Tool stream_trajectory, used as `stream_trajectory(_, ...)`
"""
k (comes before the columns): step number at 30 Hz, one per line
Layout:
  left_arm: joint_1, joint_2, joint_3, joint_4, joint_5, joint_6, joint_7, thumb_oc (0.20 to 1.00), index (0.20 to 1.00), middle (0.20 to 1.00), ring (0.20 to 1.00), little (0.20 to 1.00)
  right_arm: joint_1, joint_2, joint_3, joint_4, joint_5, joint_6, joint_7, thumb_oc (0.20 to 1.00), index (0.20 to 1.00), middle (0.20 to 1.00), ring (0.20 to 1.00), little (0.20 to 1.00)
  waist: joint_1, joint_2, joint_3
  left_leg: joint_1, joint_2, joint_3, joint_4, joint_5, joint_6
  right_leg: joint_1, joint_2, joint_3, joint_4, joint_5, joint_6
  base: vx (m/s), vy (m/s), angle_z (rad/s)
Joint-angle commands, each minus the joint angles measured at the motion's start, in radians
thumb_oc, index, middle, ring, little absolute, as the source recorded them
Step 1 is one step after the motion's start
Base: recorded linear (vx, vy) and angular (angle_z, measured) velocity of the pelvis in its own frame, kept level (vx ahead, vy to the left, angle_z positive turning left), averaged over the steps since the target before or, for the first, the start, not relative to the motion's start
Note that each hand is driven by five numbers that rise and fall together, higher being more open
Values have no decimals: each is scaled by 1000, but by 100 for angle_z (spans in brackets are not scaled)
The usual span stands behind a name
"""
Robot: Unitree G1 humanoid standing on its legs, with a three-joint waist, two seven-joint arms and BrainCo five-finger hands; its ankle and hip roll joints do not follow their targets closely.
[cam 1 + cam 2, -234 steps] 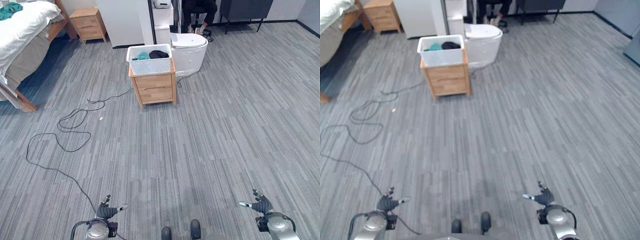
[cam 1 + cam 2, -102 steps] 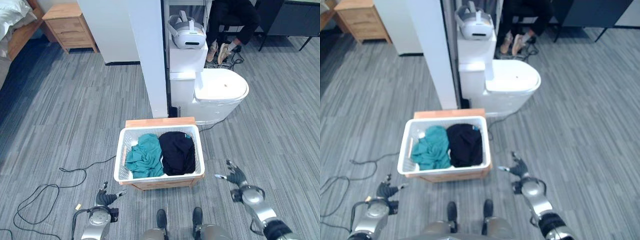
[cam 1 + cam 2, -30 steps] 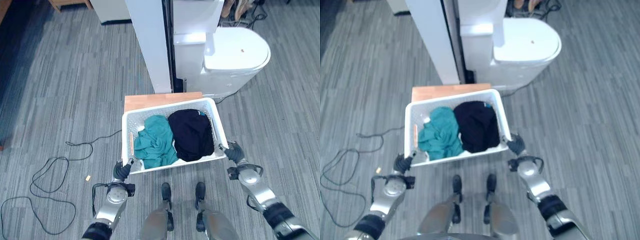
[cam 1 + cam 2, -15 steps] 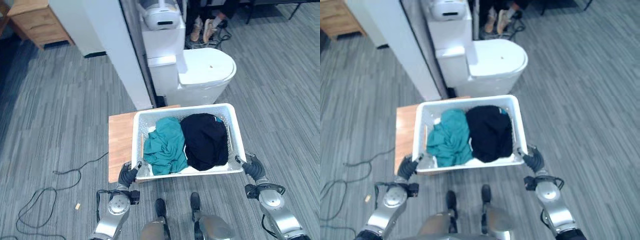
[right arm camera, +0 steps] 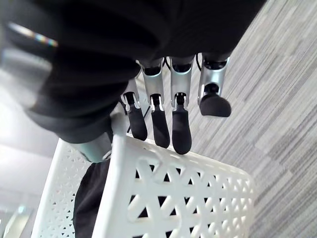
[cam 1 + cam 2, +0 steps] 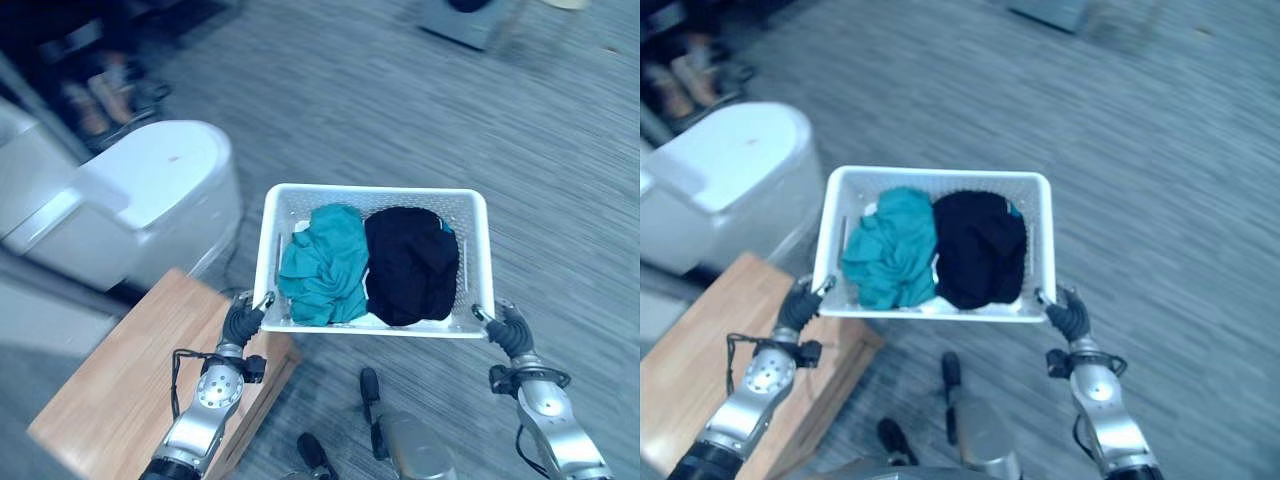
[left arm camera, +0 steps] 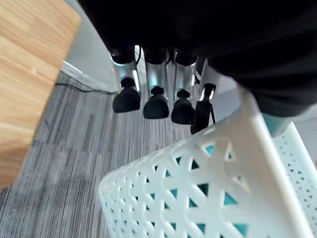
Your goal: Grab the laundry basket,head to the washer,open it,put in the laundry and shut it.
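The view has swung right: the toilet (image 6: 150, 200) now sits far left, and the basket (image 6: 372, 200) is off the bench (image 6: 130, 390), carried over the floor. Left hand (image 6: 240, 325) and right hand (image 6: 507, 333) clamp its near corners, teal and black laundry (image 6: 370, 265) inside.

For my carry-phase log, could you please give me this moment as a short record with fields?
carried item: white perforated plastic laundry basket, lifted off the wooden nightstand
contents: crumpled teal garment on the robot's left side, black garment on its right, touching
left hand: fingers curled on the basket's near left corner
right hand: fingers curled on the near right corner
below left: light wooden nightstand
toilet: white, round-topped, lid shut, beyond the nightstand
floor: grey striped carpet
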Motion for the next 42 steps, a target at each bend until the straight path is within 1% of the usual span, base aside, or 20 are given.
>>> stream_trajectory(1,4,-17,-7,-99,-32,-126,-26,200,200,200,200,200,-51,-31,2,-103,66,-139,69,200,200,200,200,200,22,31,-82,-13,40,-52,43,-87,-80,36,-10,25,29,-116,53,158,-150,-144)
stream_trajectory(5,8,-39,-35,-77,-26,-125,-52,200,200,200,200,200,-18,-43,-7,-102,77,-136,76,200,200,200,200,200,-18,42,-88,4,67,-33,196,-158,-82,59,22,130,-2,-118,38,245,-198,-78)
stream_trajectory(6,1,-50,-54,-77,-39,-131,-42,200,200,200,200,200,-26,-65,2,-97,84,-142,66,200,200,200,200,200,1,47,-61,-54,101,-112,365,-122,-110,97,60,172,-22,-137,11,183,-220,-56)
stream_trajectory(7,-2,-51,-55,-75,-39,-132,-41,200,200,200,200,200,-28,-66,1,-95,85,-143,65,200,200,200,200,200,1,49,-59,-59,107,-115,376,-125,-114,98,64,171,-25,-137,8,154,-235,-98)
stream_trajectory(8,-4,-51,-73,-75,-45,-131,-40,200,200,200,200,200,-37,-70,9,-92,97,-132,67,200,200,200,200,200,25,35,-53,-129,42,-240,404,-119,-91,120,72,196,-41,-132,-10,127,-111,-111)
stream_trajectory(9,2,-52,-75,-78,-45,-135,-37,200,200,200,200,200,-41,-67,14,-92,114,-135,73,200,200,200,200,200,42,35,-53,-157,-6,-305,378,-143,-83,134,76,222,-45,-137,-6,129,-95,-112)
stream_trajectory(10,2,-52,-75,-78,-45,-135,-37,200,200,200,200,200,-41,-67,14,-92,114,-136,73,200,200,200,200,200,42,35,-53,-155,-7,-306,378,-144,-83,135,75,222,-45,-138,-5,251,-33,-118)
stream_trajectory(11,19,-53,-75,-81,-44,-134,-41,200,200,200,200,200,-45,-61,24,-84,124,-135,80,200,200,200,200,200,63,38,-55,-189,-61,-388,302,-142,-72,150,82,269,-52,-141,2,241,-4,-87)
stream_trajectory(13,32,-49,-67,-73,-49,-127,-41,200,200,200,200,200,-59,-58,39,-51,136,-133,77,200,200,200,200,200,98,58,-39,-261,-103,-470,236,-63,-84,193,103,325,-39,-160,-2,339,5,-67)
stream_trajectory(16,34,-46,-64,-74,-50,-126,-43,200,200,200,200,200,-62,-51,41,-47,150,-131,76,200,200,200,200,200,108,64,-37,-287,-107,-483,209,-27,-90,202,112,342,-40,-165,-5,187,15,-62)
stream_trajectory(18,37,-42,-55,-80,-45,-119,-40,200,200,200,200,200,-71,-27,49,-33,206,-139,76,200,200,200,200,200,138,80,-25,-337,-110,-493,155,39,-101,243,137,388,-32,-193,-14,335,87,-51)
stream_trajectory(20,44,-47,-56,-77,-34,-123,-47,200,200,200,200,200,-65,-18,53,-36,205,-141,87,200,200,200,200,200,144,90,-44,-291,-102,-494,106,33,-79,277,148,409,-34,-223,-8,491,180,-72)
stream_trajectory(21,49,-43,-61,-81,-37,-125,-38,200,200,200,200,200,-74,1,68,-27,218,-143,95,200,200,200,200,200,151,76,-70,-269,-106,-478,122,16,-57,299,128,425,12,-245,6,523,204,-102)
stream_trajectory(26,46,-10,-36,-85,-36,-128,-23,200,200,200,200,200,-107,9,94,-30,215,-128,121,200,200,200,200,200,159,50,-73,-175,-93,-404,105,-45,-29,204,107,390,160,-214,64,325,86,-70)
stream_trajectory(30,51,-16,-15,-68,-56,-125,-5,200,200,200,200,200,-134,5,103,-33,222,-123,120,200,200,200,200,200,153,55,-67,-109,-85,-359,75,-92,-27,80,101,317,40,-143,58,291,-11,-66)
stream_trajectory(34,37,-33,-1,-31,-51,-126,-2,200,200,200,200,200,-115,2,92,-37,202,-118,132,200,200,200,200,200,115,66,-35,11,-78,-395,63,-155,-45,-61,51,227,-36,-80,86,464,-109,-21)
stream_trajectory(37,35,-49,-16,-37,-42,-130,-11,200,200,200,200,200,-66,-1,67,-52,186,-125,137,200,200,200,200,200,91,62,-44,88,-78,-436,71,-209,-55,-54,32,251,14,-59,77,553,-177,72)
stream_trajectory(39,40,-56,-21,-36,-44,-132,-12,200,200,200,200,200,-51,-8,57,-53,178,-129,137,200,200,200,200,200,82,67,-56,110,-62,-442,84,-207,-69,-48,40,253,39,-56,61,457,-189,50)
stream_trajectory(40,46,-71,-34,-33,-50,-133,-14,200,200,200,200,200,-39,-23,49,-45,168,-131,134,200,200,200,200,200,70,94,-76,111,-14,-450,149,-143,-106,-23,61,236,55,-67,38,462,-271,76)
stream_trajectory(42,47,-65,-40,-38,-58,-127,-31,200,200,200,200,200,-26,-41,33,-45,158,-126,135,200,200,200,200,200,72,99,-78,55,26,-461,317,-18,-138,24,86,230,38,-88,7,478,-356,61)
